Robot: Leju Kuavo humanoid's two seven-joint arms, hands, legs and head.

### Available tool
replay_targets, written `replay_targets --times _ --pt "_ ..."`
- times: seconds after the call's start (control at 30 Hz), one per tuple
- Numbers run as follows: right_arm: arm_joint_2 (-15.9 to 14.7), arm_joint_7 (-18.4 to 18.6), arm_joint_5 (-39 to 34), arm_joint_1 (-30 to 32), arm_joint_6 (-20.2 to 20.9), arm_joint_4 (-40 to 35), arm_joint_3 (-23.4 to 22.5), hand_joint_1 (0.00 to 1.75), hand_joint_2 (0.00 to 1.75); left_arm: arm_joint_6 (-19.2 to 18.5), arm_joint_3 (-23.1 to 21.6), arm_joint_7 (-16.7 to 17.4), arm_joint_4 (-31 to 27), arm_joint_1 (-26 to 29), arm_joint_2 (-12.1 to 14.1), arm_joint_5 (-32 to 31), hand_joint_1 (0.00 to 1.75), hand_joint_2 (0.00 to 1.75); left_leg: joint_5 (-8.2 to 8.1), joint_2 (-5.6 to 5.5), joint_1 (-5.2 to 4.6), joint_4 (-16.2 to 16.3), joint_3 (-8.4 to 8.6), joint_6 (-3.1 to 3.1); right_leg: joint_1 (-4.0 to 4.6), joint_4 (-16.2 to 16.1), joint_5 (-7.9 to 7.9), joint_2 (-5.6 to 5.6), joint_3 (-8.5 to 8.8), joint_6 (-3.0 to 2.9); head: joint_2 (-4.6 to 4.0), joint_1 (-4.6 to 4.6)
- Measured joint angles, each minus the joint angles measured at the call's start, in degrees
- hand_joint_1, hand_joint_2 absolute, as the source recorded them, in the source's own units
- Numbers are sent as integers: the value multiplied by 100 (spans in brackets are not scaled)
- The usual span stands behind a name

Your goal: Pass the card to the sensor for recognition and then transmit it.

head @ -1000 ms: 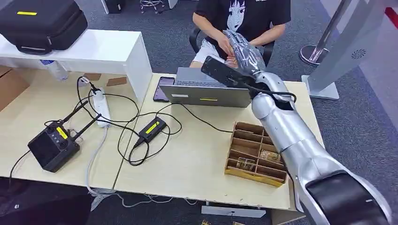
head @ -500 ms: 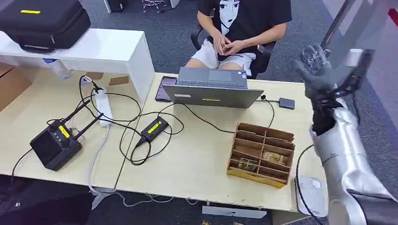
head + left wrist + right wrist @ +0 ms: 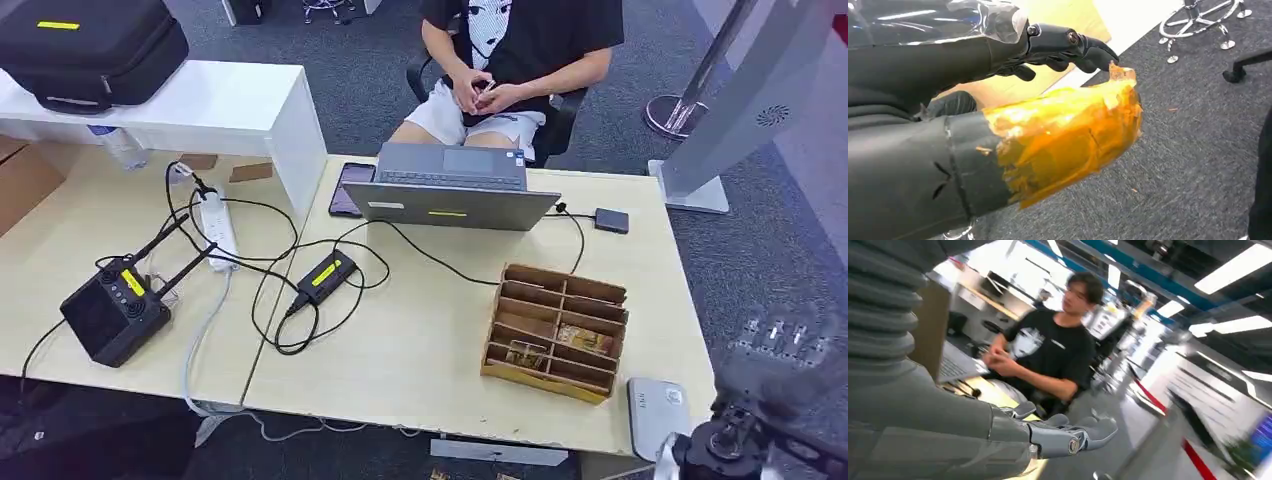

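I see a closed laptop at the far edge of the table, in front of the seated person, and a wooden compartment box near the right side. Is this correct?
Not quite. The laptop is open, not closed: the head view shows its keyboard facing the seated person and the back of its screen toward the robot. The rest holds: it sits at the far edge, and the wooden compartment box is near the right side.

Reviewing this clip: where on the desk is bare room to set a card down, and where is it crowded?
Bare wood lies between the black adapter and the cardboard organizer, and right of the organizer up to the small dark box. Crowded: the cable tangle around the power strip and antenna box.
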Motion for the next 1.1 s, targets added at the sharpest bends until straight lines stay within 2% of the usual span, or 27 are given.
replay_targets --times 0.2,0.3,0.37,0.4,0.5,0.57,0.6,0.63,0.67,0.7,0.73,0.93,1.03,1.1 --pt "90 -984 145 764 -1108 -1154 144 0 0 0 0 -2 -2 5 2 4 0 0 -4 -1 -8 2 3 7 -9 -1 -3 -1 5 7 0 0" --pt "144 -1765 595 1131 -1867 -1724 300 0 0 0 0 -28 -2 6 2 -50 0 0 -5 -2 -8 3 4 7 -9 -1 -3 0 2 7 0 0" --pt "151 -2327 1608 1215 -2199 -2060 127 0 0 0 0 -155 -2 5 2 -148 0 0 -5 1 -9 3 8 8 -10 -1 -3 4 -6 7 0 -2" --pt "153 -2424 2074 1204 -2244 -2212 -64 0 0 0 0 -195 -2 5 2 -166 0 0 -7 6 -9 3 10 10 -10 -1 -3 7 -1 7 0 0" --pt "159 -2474 3805 1176 -2288 -2819 -551 0 0 0 0 -262 -4 4 2 -138 0 0 -9 15 -9 2 9 11 -9 -1 -3 13 7 7 0 4" --pt "170 -2410 4902 1111 -2303 -3164 -601 0 0 2 0 -275 -4 5 4 -74 0 0 -9 27 -2 2 18 12 -5 -7 0 24 12 9 0 -15" --pt "170 -2261 5357 1083 -2312 -3184 -619 0 0 2 0 -275 -4 5 4 -35 0 0 -9 31 -3 2 22 12 -3 -6 0 27 16 9 2 13" --pt "170 -2357 6057 1103 -2318 -3322 -573 0 0 2 0 -275 -4 3 2 13 0 0 -9 26 -15 2 18 12 -15 3 -3 24 12 9 0 35" --pt "172 -2467 6877 1098 -2316 -3619 -458 0 0 2 0 -273 -17 6 4 48 0 0 -8 22 -16 0 18 12 -15 3 -3 23 12 9 0 17" --pt "172 -2491 7438 1086 -2318 -3794 -329 0 175 0 0 -251 -35 8 4 79 0 0 -8 26 -5 1 22 12 -8 2 -2 24 16 8 2 17" --pt "172 -2487 7874 1090 -2318 -3929 -163 0 175 0 0 -240 -37 7 4 107 0 0 -9 27 0 2 24 11 -4 1 -2 25 18 8 0 22" --pt "168 -2474 9323 1035 -2327 -4250 393 0 175 2 0 -89 -57 6 4 107 0 0 -8 28 -6 1 27 11 -6 2 -2 26 22 8 0 17" --pt "159 -2474 9803 930 -2325 -4106 334 0 175 2 0 99 -61 8 4 31 0 0 -8 28 -6 1 26 12 -5 1 -1 24 25 10 0 17" --pt "131 -2430 10125 770 -2323 -3707 71 0 175 0 0 234 -61 5 2 -20 0 0 -8 31 -7 2 30 12 -6 1 0 27 29 11 0 20"
